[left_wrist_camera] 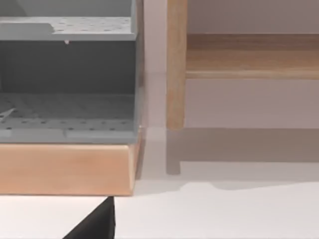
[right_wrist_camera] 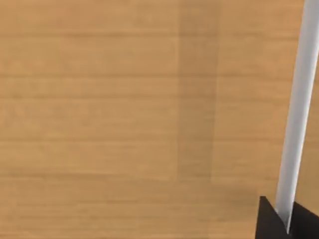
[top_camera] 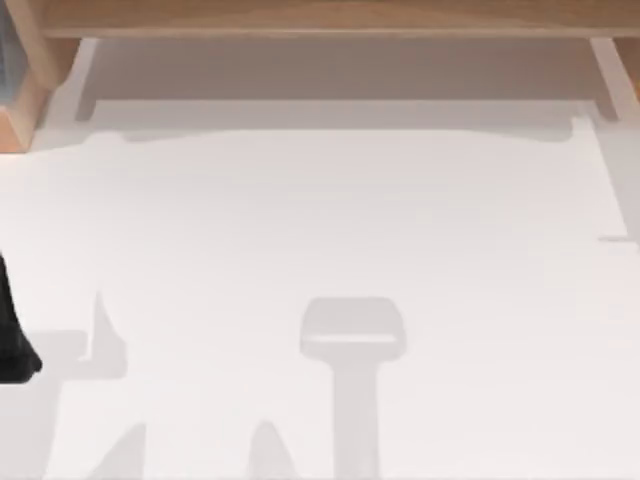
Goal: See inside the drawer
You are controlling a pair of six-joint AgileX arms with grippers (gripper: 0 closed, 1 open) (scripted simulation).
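The drawer's light wooden front point(right_wrist_camera: 124, 114) is very close in the right wrist view. A pale metal bar handle point(right_wrist_camera: 298, 109) runs along it. My right gripper point(right_wrist_camera: 286, 225) is shut on that handle, with a black finger on each side of the bar's end. The drawer's inside is hidden. The wooden cabinet point(top_camera: 320, 18) runs along the far edge of the white table point(top_camera: 330, 220). My left arm point(top_camera: 12, 345) is parked at the table's left edge.
In the left wrist view, a grey perforated shelf unit point(left_wrist_camera: 67, 74) sits on a wooden base point(left_wrist_camera: 65, 169). Beside it are a wooden leg point(left_wrist_camera: 175, 64) and a wooden rail point(left_wrist_camera: 251, 57). Arm shadows fall on the table's near half.
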